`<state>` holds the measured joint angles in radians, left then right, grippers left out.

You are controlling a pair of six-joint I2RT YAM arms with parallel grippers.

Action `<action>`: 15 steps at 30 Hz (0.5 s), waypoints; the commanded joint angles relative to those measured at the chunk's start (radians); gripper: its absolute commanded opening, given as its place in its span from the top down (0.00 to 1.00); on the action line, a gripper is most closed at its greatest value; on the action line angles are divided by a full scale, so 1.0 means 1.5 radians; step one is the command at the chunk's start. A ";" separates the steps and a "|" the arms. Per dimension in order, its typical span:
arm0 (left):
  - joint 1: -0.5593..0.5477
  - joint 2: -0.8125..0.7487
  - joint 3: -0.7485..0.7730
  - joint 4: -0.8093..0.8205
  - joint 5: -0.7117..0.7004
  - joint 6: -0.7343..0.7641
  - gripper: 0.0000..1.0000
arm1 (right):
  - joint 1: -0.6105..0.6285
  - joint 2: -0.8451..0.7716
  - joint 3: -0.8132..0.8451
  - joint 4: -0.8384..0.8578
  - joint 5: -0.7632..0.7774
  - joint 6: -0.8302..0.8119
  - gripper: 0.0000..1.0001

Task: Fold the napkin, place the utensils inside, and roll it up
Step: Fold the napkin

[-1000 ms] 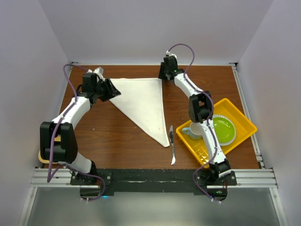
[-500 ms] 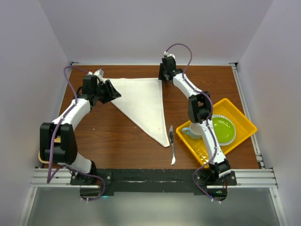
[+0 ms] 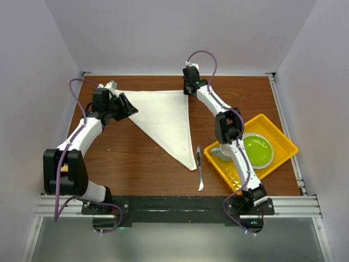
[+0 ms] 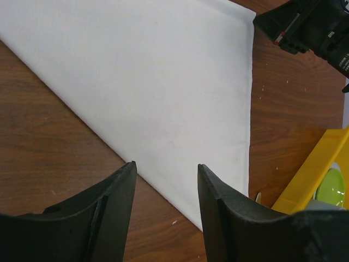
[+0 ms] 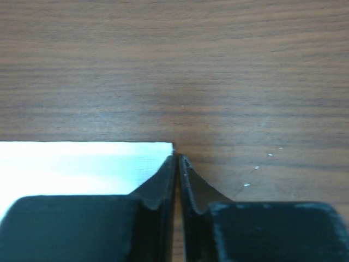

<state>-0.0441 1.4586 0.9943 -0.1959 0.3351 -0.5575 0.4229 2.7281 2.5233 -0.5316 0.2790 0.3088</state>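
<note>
The napkin (image 3: pixel 166 117) lies flat as a triangle on the desk (image 3: pixel 136 158). Your right end effector (image 5: pixel 178 159) is clenched at its far right corner; you cannot tell whether cloth is caught. Your left end effector (image 4: pixel 166 169), released, hovers over the slanted edge. The knife (image 3: pixel 199 166) lies just beside the near tip.

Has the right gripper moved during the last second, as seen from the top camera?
Yes. The right gripper has shifted slightly left, closer to the far right corner of the napkin, which has not moved.
</note>
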 commanded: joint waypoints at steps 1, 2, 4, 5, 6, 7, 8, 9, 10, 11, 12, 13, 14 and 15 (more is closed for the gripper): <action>0.011 -0.022 -0.004 0.011 0.008 0.013 0.46 | 0.022 0.048 0.002 -0.095 -0.007 -0.022 0.98; 0.011 -0.023 -0.003 0.010 0.010 0.014 0.46 | 0.023 0.045 0.001 -0.094 -0.009 -0.024 1.00; 0.012 -0.024 0.001 0.002 0.011 0.023 0.46 | 0.027 0.039 0.005 -0.090 -0.007 -0.025 1.00; 0.012 -0.024 0.002 0.000 0.012 0.025 0.46 | 0.026 0.038 0.013 -0.086 -0.013 -0.028 1.00; 0.013 -0.023 0.002 -0.003 0.013 0.030 0.46 | 0.027 0.037 0.021 -0.082 -0.014 -0.030 1.00; 0.013 -0.023 0.002 -0.003 0.017 0.032 0.46 | 0.026 0.033 0.032 -0.084 -0.011 -0.031 1.00; 0.013 -0.024 0.002 -0.005 0.019 0.034 0.46 | 0.026 0.028 0.041 -0.083 -0.012 -0.029 1.00; 0.014 -0.024 0.000 -0.005 0.020 0.039 0.46 | 0.027 0.017 0.040 -0.079 -0.011 -0.029 1.00; 0.015 -0.025 -0.001 -0.005 0.024 0.042 0.46 | 0.026 -0.004 0.041 -0.076 -0.007 -0.030 1.00; 0.016 -0.025 -0.004 -0.004 0.026 0.044 0.46 | 0.027 -0.019 0.034 -0.074 -0.002 -0.030 1.00; 0.020 -0.028 -0.009 -0.004 0.031 0.048 0.46 | 0.026 -0.032 0.029 -0.070 0.000 -0.029 1.00; 0.022 -0.030 -0.012 -0.002 0.034 0.050 0.46 | 0.026 -0.056 0.019 -0.065 0.000 -0.028 1.00; 0.024 -0.032 -0.014 0.004 0.040 0.050 0.46 | 0.027 -0.067 0.016 -0.065 -0.001 -0.023 1.00; 0.028 -0.031 -0.019 0.006 0.049 0.051 0.46 | 0.027 -0.076 0.014 -0.065 -0.003 -0.020 1.00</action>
<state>-0.0265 1.4548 0.9833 -0.2104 0.3576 -0.5220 0.4530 2.7247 2.5511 -0.5838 0.2775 0.2783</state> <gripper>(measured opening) 0.535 0.007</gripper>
